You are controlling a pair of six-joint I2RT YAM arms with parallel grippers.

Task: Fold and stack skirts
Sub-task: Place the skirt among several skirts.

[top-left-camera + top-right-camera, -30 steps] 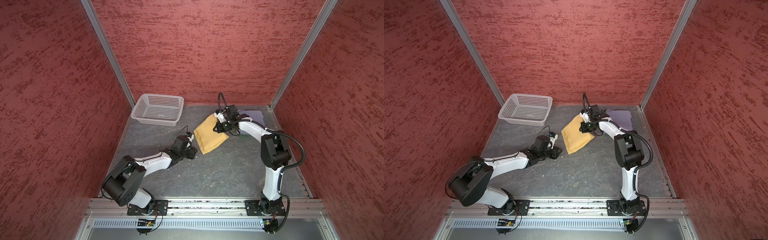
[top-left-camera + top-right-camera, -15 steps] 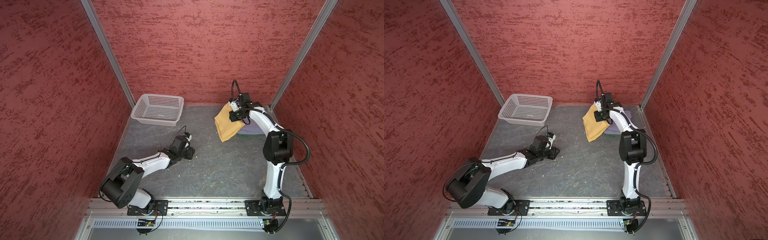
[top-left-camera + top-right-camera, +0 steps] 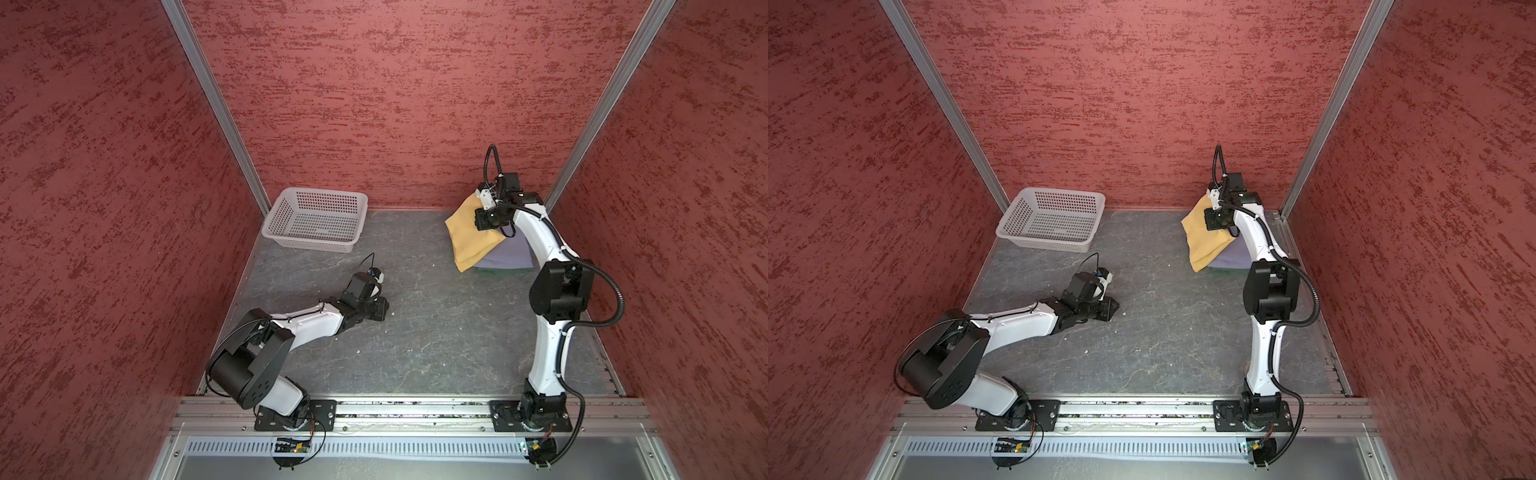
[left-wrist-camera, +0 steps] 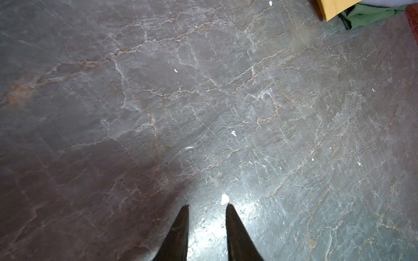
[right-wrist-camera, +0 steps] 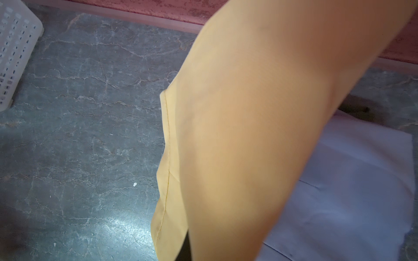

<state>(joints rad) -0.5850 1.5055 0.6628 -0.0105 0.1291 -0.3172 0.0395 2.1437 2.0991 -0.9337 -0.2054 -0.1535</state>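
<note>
A top view shows a dark stone-patterned table [image 3: 436, 332] inside red walls, with 2 robot arms reaching in from the 6 o'clock edge. At about 2 o'clock, the right pincer [image 3: 480, 198] is clamped on the upper edge of the mustard yellow skirt [image 3: 469, 237]. The skirt hangs folded, its lower part draping over the pale lavender-grey skirt [image 3: 509, 255]. That one lies flat on the dark green skirt [image 3: 494, 272], of which only a sliver shows. The white perforated basket [image 3: 324, 192] sits empty at 11 o'clock. The left pincer [image 4: 207, 206] hovers low near the table's middle, toward 9 o'clock, its jaws a narrow gap apart and holding nothing. The yellow cloth looks light, limp and thin, so it will likely sag and swing from a single pinch. It will probably lie neatest if lowered slowly and let go at the hemmed edge. Any straightening is best done by taking a corner, not the middle.
</note>
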